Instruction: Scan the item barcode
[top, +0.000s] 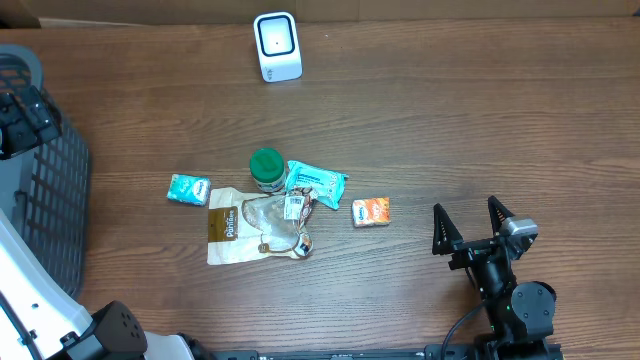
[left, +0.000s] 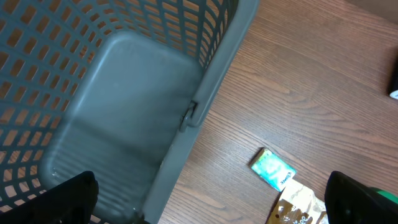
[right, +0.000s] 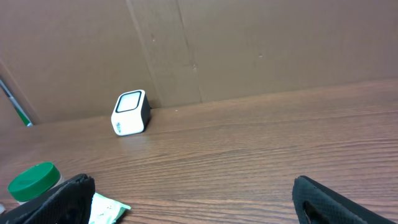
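- On my overhead feed, a grey plastic basket (top: 60, 200) sits at the left edge, its side walls an open lattice.
- From the left wrist camera I look down into it: the floor (left: 118, 106) is smooth and solid (only the walls are gridded).
- Its thick rim (left: 214, 81) runs diagonally across that view, with a small clip-like notch partway along.
- The table (top: 470, 110) is dark brown wood grain, streaks running side to side.
- At the far edge stands a brown cardboard wall (right: 261, 43), upright, with a slanted seam.
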